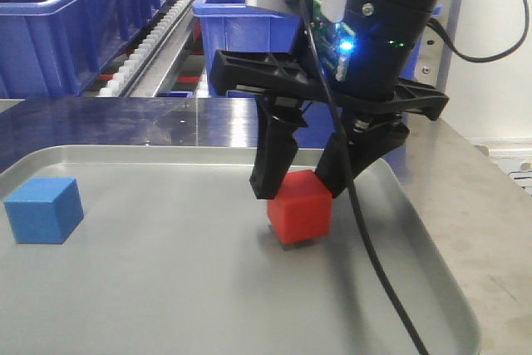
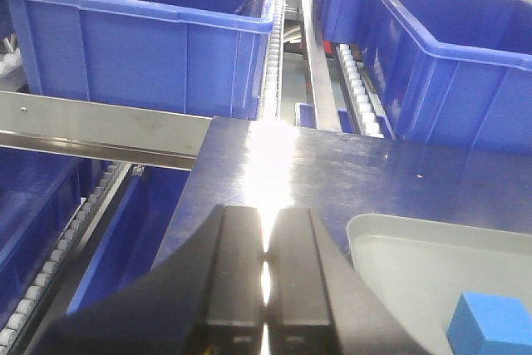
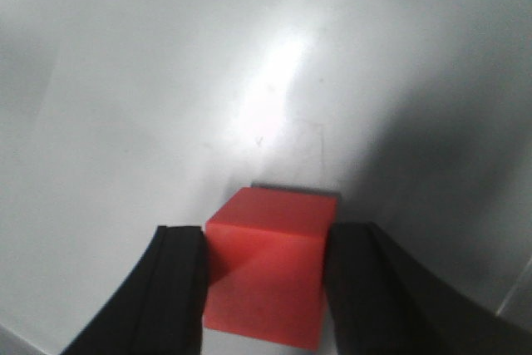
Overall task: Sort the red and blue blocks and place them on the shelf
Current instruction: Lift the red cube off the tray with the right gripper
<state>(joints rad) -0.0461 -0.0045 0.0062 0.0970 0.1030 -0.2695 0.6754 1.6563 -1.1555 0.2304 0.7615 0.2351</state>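
Observation:
The red block (image 1: pixel 299 207) sits between the black fingers of my right gripper (image 1: pixel 297 189), just over the right half of the grey tray (image 1: pixel 208 154), slightly tilted. In the right wrist view both pads press its sides, so my right gripper (image 3: pixel 266 288) is shut on the red block (image 3: pixel 266 272). The blue block (image 1: pixel 43 209) rests on the tray's left side, and the left wrist view catches this blue block (image 2: pixel 490 326) at its lower right. My left gripper (image 2: pixel 268 214) is shut and empty, over the dark tabletop left of the tray. Behind stands the shelf (image 2: pixel 100 126).
Large blue tubs (image 1: pixel 66 22) fill the shelf levels, with white roller tracks (image 1: pixel 154 39) between them. The tray's raised rim (image 2: pixel 432 247) lies just right of my left gripper. A black cable (image 1: pixel 374 255) hangs from the right arm over the tray.

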